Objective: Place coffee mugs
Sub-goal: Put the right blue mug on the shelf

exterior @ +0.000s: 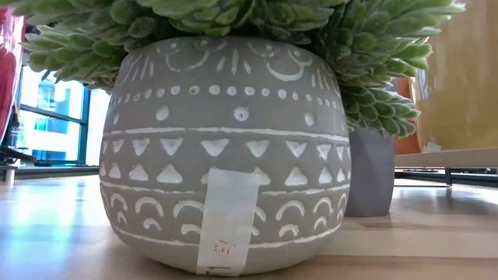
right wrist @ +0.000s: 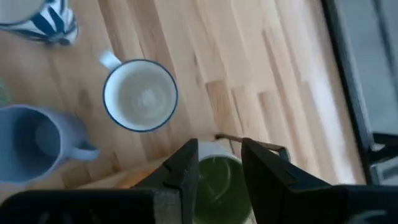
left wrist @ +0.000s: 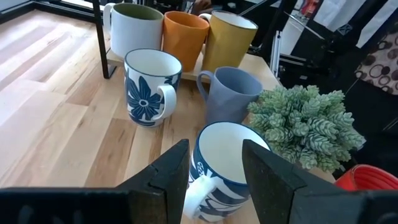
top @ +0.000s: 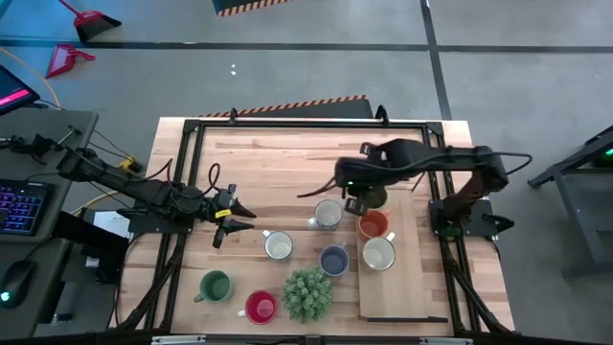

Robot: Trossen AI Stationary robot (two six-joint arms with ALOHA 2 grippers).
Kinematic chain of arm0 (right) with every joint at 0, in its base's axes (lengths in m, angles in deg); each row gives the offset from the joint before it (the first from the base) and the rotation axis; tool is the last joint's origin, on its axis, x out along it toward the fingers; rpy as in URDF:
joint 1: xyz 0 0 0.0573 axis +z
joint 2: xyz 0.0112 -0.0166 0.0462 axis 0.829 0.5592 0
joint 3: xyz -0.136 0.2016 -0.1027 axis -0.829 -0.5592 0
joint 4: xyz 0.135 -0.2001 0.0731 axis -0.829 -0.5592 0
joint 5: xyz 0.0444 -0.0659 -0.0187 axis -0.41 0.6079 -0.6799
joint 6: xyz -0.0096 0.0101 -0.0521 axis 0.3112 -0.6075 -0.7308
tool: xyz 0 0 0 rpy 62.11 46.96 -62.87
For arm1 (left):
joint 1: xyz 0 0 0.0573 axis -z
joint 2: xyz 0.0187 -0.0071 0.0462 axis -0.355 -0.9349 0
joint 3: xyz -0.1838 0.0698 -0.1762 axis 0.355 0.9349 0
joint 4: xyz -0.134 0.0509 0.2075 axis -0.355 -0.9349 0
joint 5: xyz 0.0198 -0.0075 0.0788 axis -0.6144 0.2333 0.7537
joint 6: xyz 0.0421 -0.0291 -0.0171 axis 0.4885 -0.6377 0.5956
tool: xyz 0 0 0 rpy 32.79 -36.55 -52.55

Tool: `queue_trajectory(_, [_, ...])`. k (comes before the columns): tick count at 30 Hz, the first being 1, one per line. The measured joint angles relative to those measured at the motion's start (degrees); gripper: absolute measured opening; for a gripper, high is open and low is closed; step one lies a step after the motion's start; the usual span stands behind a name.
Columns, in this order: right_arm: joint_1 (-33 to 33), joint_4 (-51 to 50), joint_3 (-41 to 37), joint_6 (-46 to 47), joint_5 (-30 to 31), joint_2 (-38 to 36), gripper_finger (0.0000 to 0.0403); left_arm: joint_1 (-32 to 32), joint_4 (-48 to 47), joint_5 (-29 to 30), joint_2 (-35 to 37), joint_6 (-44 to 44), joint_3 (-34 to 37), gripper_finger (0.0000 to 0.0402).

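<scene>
From above, the wooden table (top: pixel 287 163) carries 8 mugs around a spiky plant (top: pixel 307 293), and a pale tray (top: pixel 402 287) lies at its right. The left gripper (top: pixel 239 218) hovers at the left, fingers spread and holding nothing, pointing at a white blue-patterned mug (top: pixel 278 246); its wrist view shows that mug (left wrist: pixel 221 168) just past the fingertips, the lower part cut off. The right gripper (top: pixel 356 203) sits over the white mug with an olive green inside (top: pixel 372 197) at the tray's far edge. Its wrist view shows the fingers still above the rim, so it does not yet pinch the wall of that mug (right wrist: pixel 217 180), and the mug's near side is hidden behind the fingers.

On the tray are an orange mug (top: pixel 373 225) and a mustard-yellow mug (top: pixel 378 253). Left of the tray stand a second blue-flowered mug (top: pixel 328 214) and a blue-grey mug (top: pixel 333 260). Nearer, at the left, are a green mug (top: pixel 215 286) and a red mug (top: pixel 261 307).

The low view is almost filled by the plant's grey patterned pot (exterior: pixel 226 148); only slivers of mugs show past it, too little to identify.
</scene>
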Motion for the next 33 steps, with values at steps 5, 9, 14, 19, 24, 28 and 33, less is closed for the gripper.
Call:
queue_trajectory(5, [1.7, 8.5, -10.8, 0.5, 0.7, -8.5, 0.0100, 0.0, 0.0, 0.0, 0.0, -0.4, 0.0, 0.0135])
queue_trajectory(9, [2.3, 21.0, -23.2, 1.6, -2.8, -16.8, 0.0100, 0.0, 0.0, 0.0, 0.0, -0.9, 0.0, 0.0135])
queue_trajectory(14, [1.6, 35.3, -36.0, 2.1, -8.5, -22.4, 0.0100, 0.0, 0.0, 0.0, 0.0, -0.9, 0.0, 0.0135])
queue_trajectory(19, [0.2, 42.6, -40.3, 2.0, -12.8, -19.4, 0.0100, 0.0, 0.1, 0.0, 0.0, -0.8, 0.0, 0.0135])
queue_trajectory(24, [-2.1, 39.8, -36.0, 0.8, -14.4, -12.5, 0.0100, 0.0, 0.2, 0.1, 0.0, -0.9, 0.0, 0.0135])
queue_trajectory(28, [-3.3, 37.0, -31.9, -1.7, -15.4, -6.8, 0.0100, 0.0, 0.2, 0.1, 0.0, -0.9, 0.0, 0.0135])
queue_trajectory(33, [-3.9, 34.4, -29.1, -2.7, -15.8, -1.7, 0.0100, 0.0, 0.1, 0.1, 0.0, -0.9, 0.0, 0.0135])
